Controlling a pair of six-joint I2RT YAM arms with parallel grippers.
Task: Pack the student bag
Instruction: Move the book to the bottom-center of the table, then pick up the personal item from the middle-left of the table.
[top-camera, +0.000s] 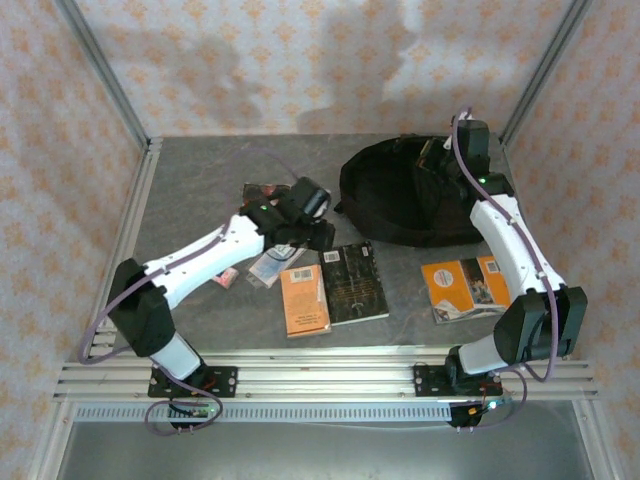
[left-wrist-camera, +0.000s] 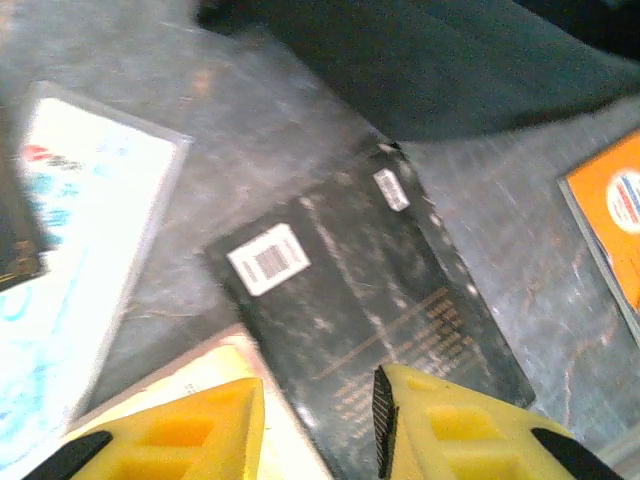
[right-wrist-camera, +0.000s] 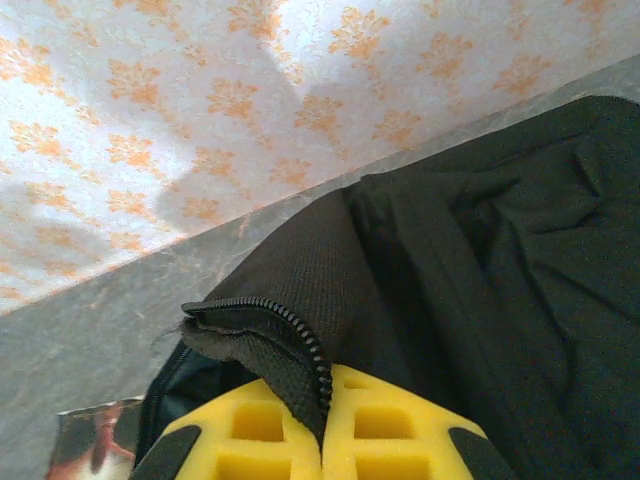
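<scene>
The student bag (top-camera: 400, 195) lies at the back right of the table, black and rounded; its fabric (right-wrist-camera: 480, 260) fills the right of the right wrist view. My right gripper (top-camera: 447, 165) (right-wrist-camera: 325, 395) is shut on the bag's zippered opening edge (right-wrist-camera: 290, 340), holding it lifted. My left gripper (top-camera: 318, 232) (left-wrist-camera: 318, 410) hovers high up near a black book (top-camera: 353, 283) (left-wrist-camera: 360, 300) in the table's middle. Its yellow fingers (left-wrist-camera: 440, 420) stand apart with nothing between them. An orange book (top-camera: 303, 298) lies beside the black one.
Another orange book (top-camera: 465, 287) (left-wrist-camera: 610, 210) lies near the right arm. A white-and-blue plastic packet sits under the left arm, and a dark reddish book (top-camera: 262, 192) lies behind it. Patterned walls enclose the table.
</scene>
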